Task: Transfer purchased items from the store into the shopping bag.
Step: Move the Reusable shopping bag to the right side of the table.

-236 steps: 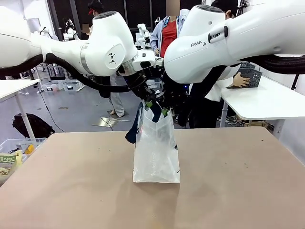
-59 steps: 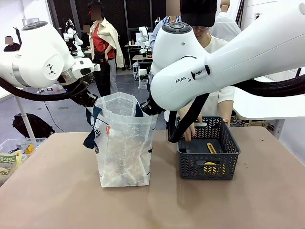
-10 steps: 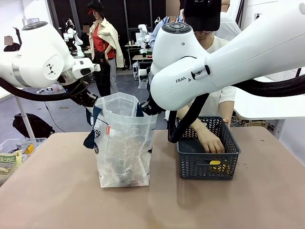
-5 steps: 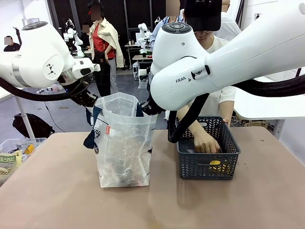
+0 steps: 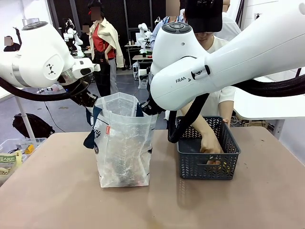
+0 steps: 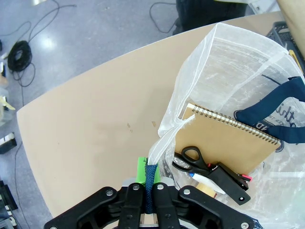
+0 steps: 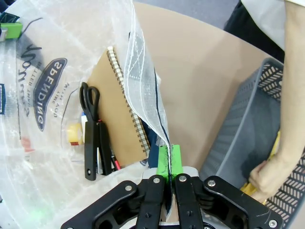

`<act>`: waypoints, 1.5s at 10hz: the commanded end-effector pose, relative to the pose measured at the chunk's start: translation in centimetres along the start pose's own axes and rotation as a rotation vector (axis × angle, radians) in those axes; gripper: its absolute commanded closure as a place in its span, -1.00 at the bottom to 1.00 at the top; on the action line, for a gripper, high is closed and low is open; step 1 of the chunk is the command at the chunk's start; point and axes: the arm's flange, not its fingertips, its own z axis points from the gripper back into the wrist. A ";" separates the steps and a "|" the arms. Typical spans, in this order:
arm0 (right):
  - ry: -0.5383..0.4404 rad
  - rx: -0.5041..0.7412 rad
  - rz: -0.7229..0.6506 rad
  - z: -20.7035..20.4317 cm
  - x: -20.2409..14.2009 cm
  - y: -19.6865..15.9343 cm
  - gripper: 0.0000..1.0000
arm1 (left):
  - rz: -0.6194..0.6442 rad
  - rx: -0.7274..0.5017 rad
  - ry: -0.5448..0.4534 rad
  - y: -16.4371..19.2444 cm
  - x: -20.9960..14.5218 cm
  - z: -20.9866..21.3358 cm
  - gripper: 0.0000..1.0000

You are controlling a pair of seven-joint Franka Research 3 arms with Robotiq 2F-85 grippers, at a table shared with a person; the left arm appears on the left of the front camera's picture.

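Clear bin and black bag sit beside the brown table.

The right gripper pinches the rim of the shopping bag. Inside lie a spiral notebook, black scissors and a tape roll. A person's hand touches a yellow item in the grey basket.

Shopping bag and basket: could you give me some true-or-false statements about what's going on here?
1. A spiral notebook lies inside the shopping bag. True.
2. The bag lies folded flat. False: the left gripper and right gripper hold its top open, and it stands upright.
3. The person's hand reaches into the basket. True.
4. The scissors sit in the basket. False: they are in the bag, beside the notebook.
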 end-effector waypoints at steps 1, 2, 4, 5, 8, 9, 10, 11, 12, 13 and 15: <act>0.002 0.004 -0.001 -0.1 0.0 0.1 1.00 | 0.003 0.004 0.003 0.2 -0.1 0.2 1.00; 0.002 0.004 -0.001 -0.1 0.0 0.1 1.00 | 0.003 0.004 0.003 0.2 -0.1 0.2 1.00; 0.002 0.004 -0.001 -0.1 0.0 0.1 1.00 | 0.003 0.004 0.003 0.2 -0.1 0.2 1.00; 0.002 0.004 -0.001 -0.1 0.0 0.1 1.00 | 0.003 0.004 0.003 0.2 -0.1 0.2 1.00; 0.002 0.004 -0.001 -0.1 0.0 0.1 1.00 | 0.003 0.004 0.003 0.2 -0.1 0.2 1.00; 0.002 0.004 -0.001 -0.1 0.0 0.1 1.00 | 0.003 0.004 0.003 0.2 -0.1 0.2 1.00; 0.002 0.004 -0.001 -0.1 0.0 0.1 1.00 | 0.003 0.004 0.003 0.2 -0.1 0.2 1.00; 0.002 0.004 -0.001 -0.1 0.0 0.1 1.00 | 0.003 0.004 0.003 0.2 -0.1 0.2 1.00; 0.002 0.004 -0.001 -0.1 0.0 0.1 1.00 | 0.003 0.004 0.003 0.2 -0.1 0.2 1.00; 0.002 0.004 -0.001 -0.1 0.0 0.1 1.00 | 0.003 0.004 0.003 0.2 -0.1 0.2 1.00; 0.002 0.004 -0.001 -0.1 0.0 0.1 1.00 | 0.003 0.004 0.003 0.2 -0.1 0.2 1.00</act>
